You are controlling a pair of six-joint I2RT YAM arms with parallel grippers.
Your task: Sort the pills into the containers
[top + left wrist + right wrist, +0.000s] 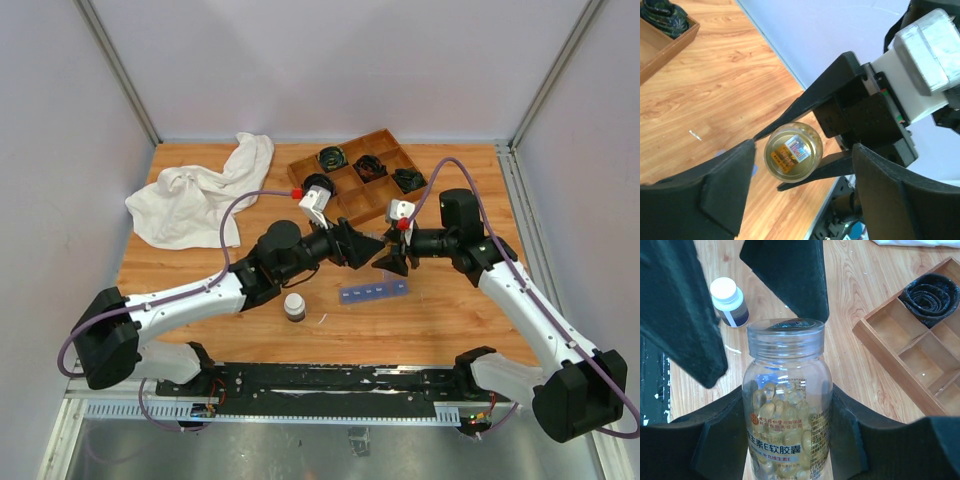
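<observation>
My right gripper (388, 262) (787, 407) is shut on a clear plastic bottle (786, 390) and holds it above the table. Inside the bottle are many yellowish-amber pills (790, 415), and its clear cap (785, 332) is on. My left gripper (362, 247) (801, 155) is open. Its jaws stand on either side of the cap end of the bottle (792, 152) without touching it. The blue pill-organizer strip (375, 292) lies on the table just below both grippers. I cannot tell whether its compartments hold anything.
A small dark bottle with a white cap (295, 306) (729, 301) stands near the front. A brown wooden divided tray (345, 195) (890, 347) with black coiled cloth-like strips sits at the back. A white cloth (195, 195) lies at the back left.
</observation>
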